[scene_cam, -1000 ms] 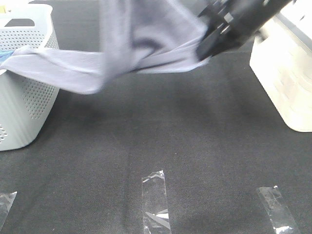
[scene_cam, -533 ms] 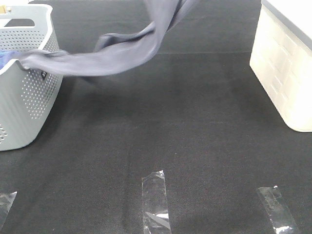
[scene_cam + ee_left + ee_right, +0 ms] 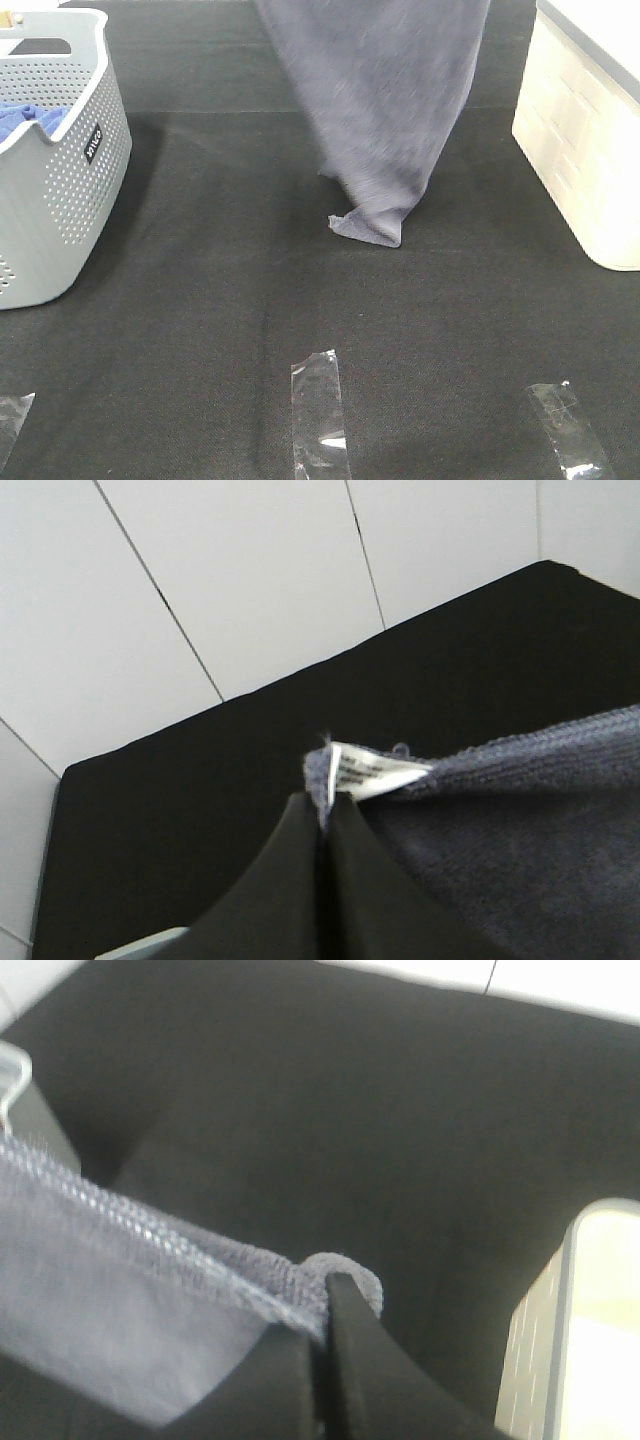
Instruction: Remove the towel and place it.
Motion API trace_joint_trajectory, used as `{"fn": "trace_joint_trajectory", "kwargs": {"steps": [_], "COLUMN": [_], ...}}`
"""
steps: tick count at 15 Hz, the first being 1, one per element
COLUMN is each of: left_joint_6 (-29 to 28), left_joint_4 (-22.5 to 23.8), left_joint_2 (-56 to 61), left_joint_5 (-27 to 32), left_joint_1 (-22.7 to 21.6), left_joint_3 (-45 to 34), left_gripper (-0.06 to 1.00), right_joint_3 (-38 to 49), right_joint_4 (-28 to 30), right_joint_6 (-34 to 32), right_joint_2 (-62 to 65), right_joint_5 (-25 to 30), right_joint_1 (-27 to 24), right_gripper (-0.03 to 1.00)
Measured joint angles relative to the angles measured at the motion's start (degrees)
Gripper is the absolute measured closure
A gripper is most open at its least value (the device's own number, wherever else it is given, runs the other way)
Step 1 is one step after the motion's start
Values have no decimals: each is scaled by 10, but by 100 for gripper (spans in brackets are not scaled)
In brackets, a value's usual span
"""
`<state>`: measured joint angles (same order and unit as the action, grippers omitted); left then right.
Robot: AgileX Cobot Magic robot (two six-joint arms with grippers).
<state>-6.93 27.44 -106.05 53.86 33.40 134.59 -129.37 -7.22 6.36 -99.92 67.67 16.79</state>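
- Towel (image 3: 385,110): hangs from the upper centre of the high view, clear of the basket (image 3: 60,200). Its lowest corner lies crumpled on the counter (image 3: 200,330) at mid-frame.
- Left gripper (image 3: 322,820): clamped on the corner bearing the label (image 3: 370,773).
- Right gripper (image 3: 322,1330): clamped on a hemmed corner.
- Step, as judged: laying the towel out. Keep both pinches firm and the top edge taut. Draw toward the lower frame while lowering, so the crumpled corner unfolds flat, between the basket at left and the box (image 3: 590,150) at right.
- Change: half a second earlier the towel spanned from the basket rim at left to the top centre. It has now left the basket, where only the blue cloth (image 3: 25,122) shows.
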Motion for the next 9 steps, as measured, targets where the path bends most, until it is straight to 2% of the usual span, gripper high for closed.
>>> {"fn": "trace_joint_trajectory", "kwargs": {"steps": [2,6,9], "left_joint_6": [1,1,0], "left_joint_4": [12,15,7], "left_joint_2": [-16,-78,-142], "left_joint_5": [28,124,139], "left_joint_1": [2,0,-23], "left_joint_3": [0,0,0], "left_gripper": [94,94,94], "right_joint_3": [14,81,100], "right_joint_4": [-1,2,2], "right_joint_6": [1,1,1], "right_joint_2": [-9,-33,-88], "right_joint_5": [12,16,15], "right_joint_1": [1,1,1], "right_gripper": [97,97,97]}}
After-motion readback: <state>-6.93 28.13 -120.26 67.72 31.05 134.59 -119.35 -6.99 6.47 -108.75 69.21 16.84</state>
